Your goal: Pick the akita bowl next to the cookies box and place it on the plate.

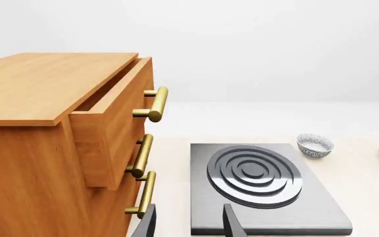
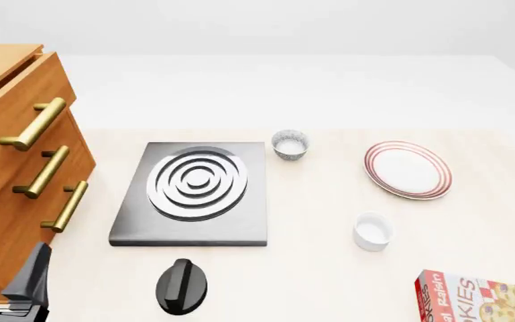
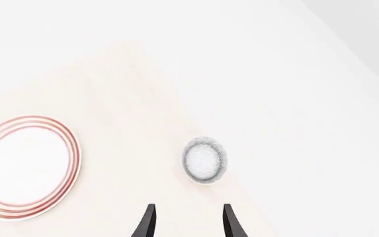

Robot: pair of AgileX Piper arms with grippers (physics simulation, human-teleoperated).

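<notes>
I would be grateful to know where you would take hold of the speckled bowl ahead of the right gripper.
Likely the rim of the speckled bowl, from above with the right gripper, one finger inside, one outside. It appears mouth-up, apart from the plate; being round, any side serves.
</notes>
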